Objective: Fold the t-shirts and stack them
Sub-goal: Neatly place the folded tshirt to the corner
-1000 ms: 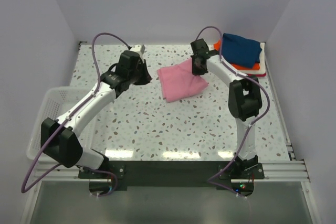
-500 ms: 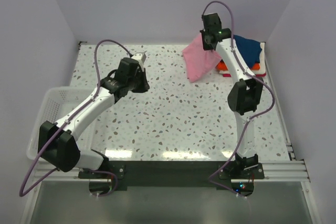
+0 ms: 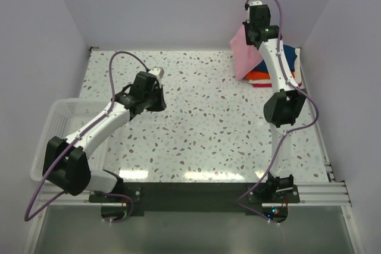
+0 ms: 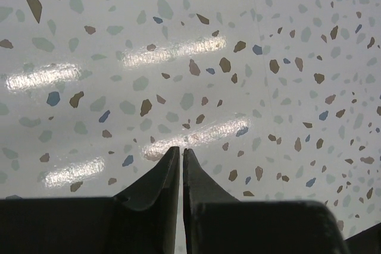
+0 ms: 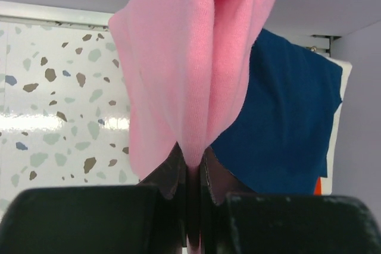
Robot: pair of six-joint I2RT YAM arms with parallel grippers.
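My right gripper [image 3: 249,34] is shut on the folded light pink t-shirt [image 3: 241,52] and holds it high above the back right corner; the shirt hangs down beside the stack. In the right wrist view the pink shirt [image 5: 190,57] is pinched between my fingers [image 5: 191,162]. The stack lies at the back right: a navy blue shirt [image 3: 288,57] on top, also in the right wrist view [image 5: 286,129], with orange [image 3: 259,75], white and red layers under it. My left gripper [image 3: 161,74] is shut and empty over bare table [image 4: 180,150].
A white wire basket [image 3: 50,132] stands at the table's left edge. Walls close in the back and both sides. The speckled tabletop [image 3: 208,123] spreads between the arms.
My right gripper has lifted the pink shirt off the table's middle and carried it up and right to the stack. My left arm has drawn back slightly toward the near left.
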